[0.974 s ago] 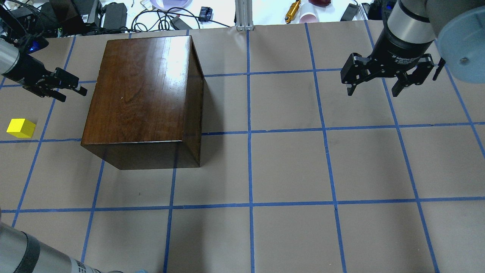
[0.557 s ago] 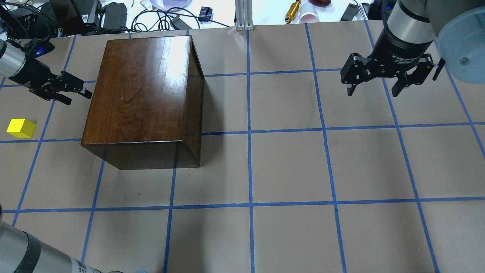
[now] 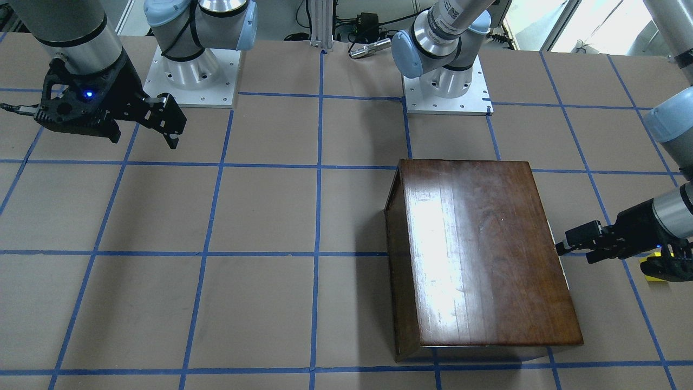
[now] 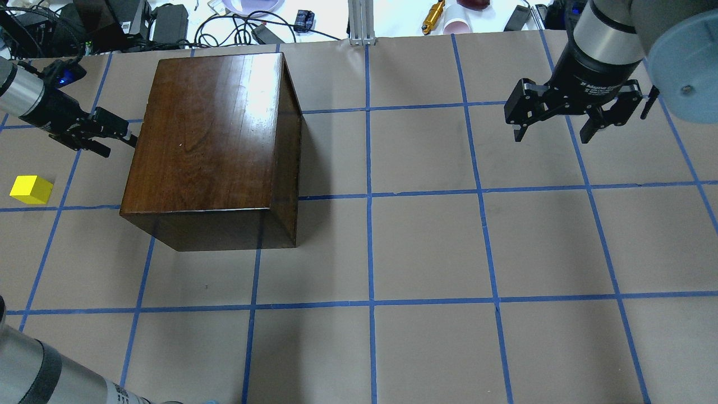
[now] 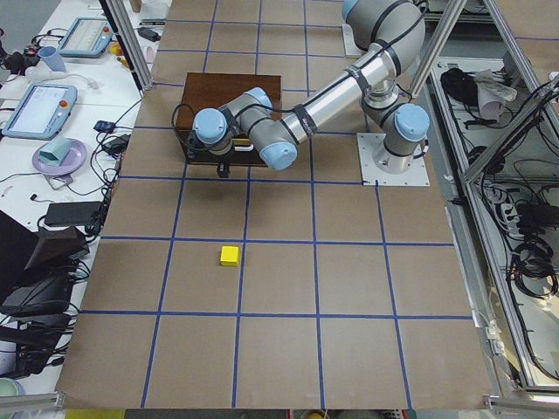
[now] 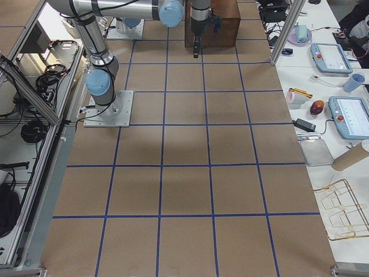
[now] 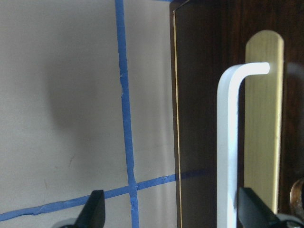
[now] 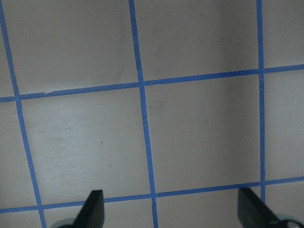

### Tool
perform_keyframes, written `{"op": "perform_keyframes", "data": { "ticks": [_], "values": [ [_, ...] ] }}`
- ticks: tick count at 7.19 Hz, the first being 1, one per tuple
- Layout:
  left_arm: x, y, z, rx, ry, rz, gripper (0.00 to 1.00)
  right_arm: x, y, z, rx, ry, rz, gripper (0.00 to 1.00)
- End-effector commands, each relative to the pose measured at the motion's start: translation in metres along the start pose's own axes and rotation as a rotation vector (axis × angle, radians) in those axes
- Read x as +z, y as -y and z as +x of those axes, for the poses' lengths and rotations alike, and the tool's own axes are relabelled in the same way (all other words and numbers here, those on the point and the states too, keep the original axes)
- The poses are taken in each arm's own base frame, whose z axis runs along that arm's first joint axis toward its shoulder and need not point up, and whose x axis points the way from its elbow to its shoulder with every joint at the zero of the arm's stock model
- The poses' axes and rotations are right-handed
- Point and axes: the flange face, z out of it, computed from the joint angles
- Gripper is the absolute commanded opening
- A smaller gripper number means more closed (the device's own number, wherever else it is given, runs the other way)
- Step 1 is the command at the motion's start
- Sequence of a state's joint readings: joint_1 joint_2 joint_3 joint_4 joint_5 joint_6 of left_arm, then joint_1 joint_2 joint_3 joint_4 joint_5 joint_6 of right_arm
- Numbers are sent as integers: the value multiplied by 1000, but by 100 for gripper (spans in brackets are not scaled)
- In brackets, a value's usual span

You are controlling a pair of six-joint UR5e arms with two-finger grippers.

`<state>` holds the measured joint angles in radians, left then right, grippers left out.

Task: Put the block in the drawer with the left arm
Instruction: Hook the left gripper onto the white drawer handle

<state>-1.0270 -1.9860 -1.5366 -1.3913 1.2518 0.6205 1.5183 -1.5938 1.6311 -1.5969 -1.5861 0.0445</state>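
- Looking across the paper-covered table (image 4: pixel 426 247) with its blue tape grid, you are seeing a glossy dark wooden box (image 4: pixel 213 129) sitting on the robot's left half.
- The left arm (image 5: pixel 323 105) is reaching low along the box's left-hand face. This is probably because the drawer opens on that side and has to come out before anything can go in.
- The right gripper (image 4: pixel 552 137) is hanging above bare table, well apart from the box. Its fingers are spread and holding nothing, so it is likely just keeping out of the way.
- The left gripper (image 4: pixel 120 145) is pointing at the box face, just beside it, with its fingers parted and the drawer's pale handle between them. You cannot tell from these views whether it is touching the box.
- The drawer (image 7: pixel 204 118) is looking shut, since no pale tray is showing in any view.
- The block (image 4: pixel 31 189) is lying on the table to the left of the box, apart from it and off to the side of the left gripper.
- The overhead view is giving you the box lid and two of the sides. The left wrist view is giving you the dark front close up, with a brass plate (image 7: pixel 263 118) and a pale bent bar (image 7: pixel 227 142) across it.
- The front-facing view is hiding most of the block behind the left gripper, while the left side view is showing it whole.
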Motion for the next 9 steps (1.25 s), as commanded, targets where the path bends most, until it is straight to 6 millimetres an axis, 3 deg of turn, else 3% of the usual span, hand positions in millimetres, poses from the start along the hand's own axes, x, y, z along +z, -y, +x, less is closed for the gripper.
{"op": "perform_keyframes", "data": {
  "ticks": [1,9],
  "values": [
    [3,1,0,3,-4,-3,100,0,0,0,0,0,1,100],
    [16,4,-6,-11,-34,-11,100,0,0,1,1,0,0,100]
  ]
}}
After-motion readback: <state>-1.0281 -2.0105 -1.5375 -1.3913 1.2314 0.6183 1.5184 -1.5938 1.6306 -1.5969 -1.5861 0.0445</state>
